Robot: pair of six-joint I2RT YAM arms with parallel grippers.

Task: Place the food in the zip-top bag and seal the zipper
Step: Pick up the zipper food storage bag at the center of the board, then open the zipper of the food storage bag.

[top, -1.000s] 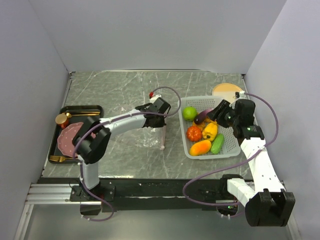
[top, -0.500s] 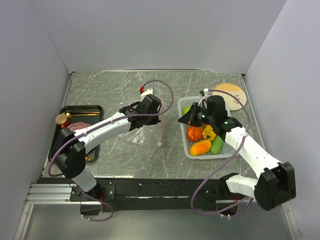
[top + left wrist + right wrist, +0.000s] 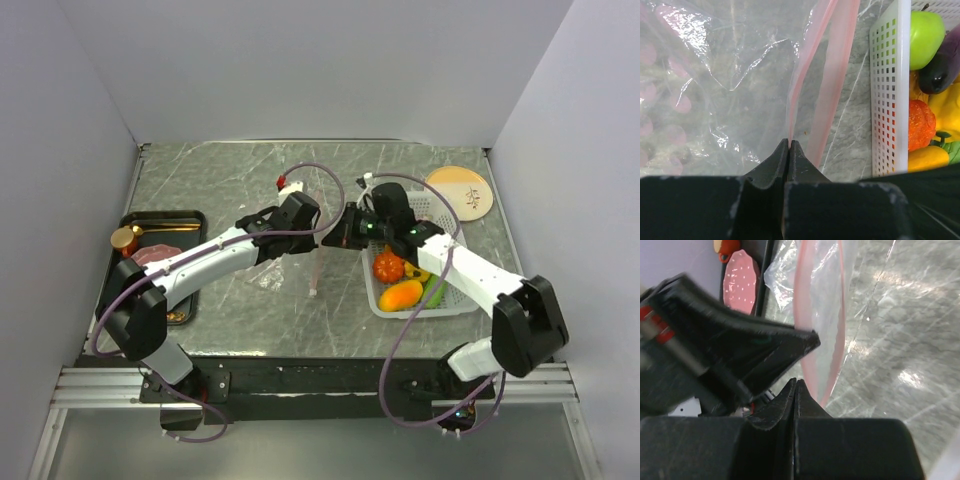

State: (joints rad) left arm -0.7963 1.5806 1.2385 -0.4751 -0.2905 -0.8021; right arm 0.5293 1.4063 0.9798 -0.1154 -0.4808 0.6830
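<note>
Bag-opening stage, I'd guess: left fingers [image 3: 771, 167] are pinched shut on one lip of the zipper [image 3: 832, 75], lifting the mouth of the zip-top bag [image 3: 715, 75] above the tabletop [image 3: 200, 180] so it gapes. Right fingers [image 3: 772, 410] are clamped too, right by the other lip, can't tell if they caught it. Food [image 3: 926, 32] sits in the basket [image 3: 888, 100] beside it.

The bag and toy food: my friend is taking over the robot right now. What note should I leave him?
Left pincer: shut on the zipper, holding up the mouth of the zip-top bag.
Right pincer: shut, tip at the bag's mouth; whether it pinches the plastic is unclear.
Food: all visible pieces lie in the white basket; none in the bag.
Done: nothing bagged.
To do: open the mouth, load the food, seal the zipper.
</note>
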